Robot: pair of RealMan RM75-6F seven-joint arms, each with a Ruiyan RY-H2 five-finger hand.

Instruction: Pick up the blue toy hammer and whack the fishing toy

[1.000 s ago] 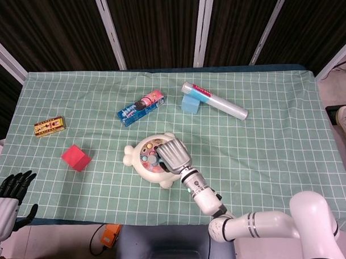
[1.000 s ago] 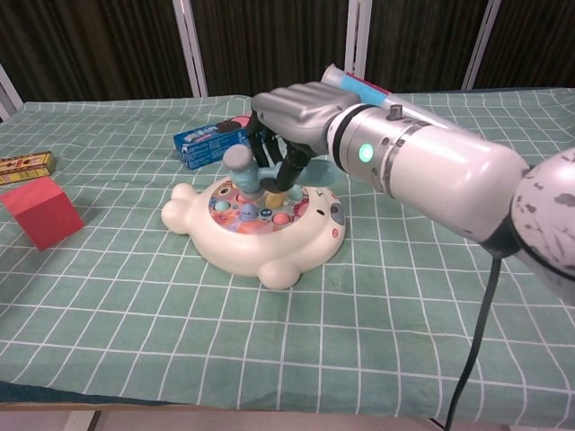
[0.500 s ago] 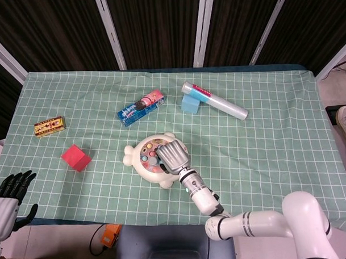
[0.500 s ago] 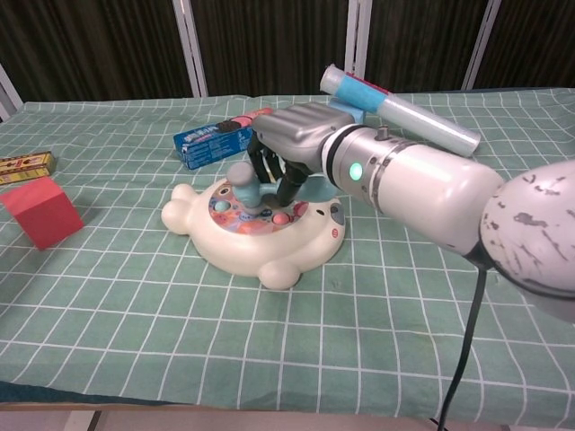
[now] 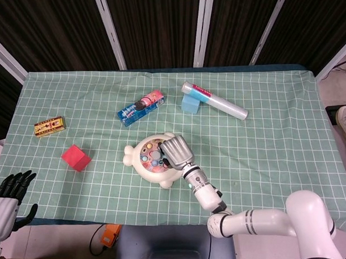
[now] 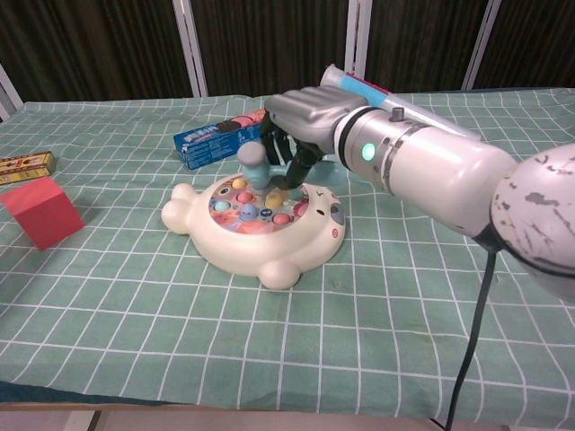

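The right hand grips the blue toy hammer, its handle running back into the curled fingers and its rounded head pointing down-left over the white fishing toy mid-table, while the left hand hangs empty, fingers apart, off the table's near-left edge.

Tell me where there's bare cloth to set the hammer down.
Free: right of the white fishing toy, below the clear tube; also between the red cube and the toy. Crowded: around the blue snack box and light blue block.
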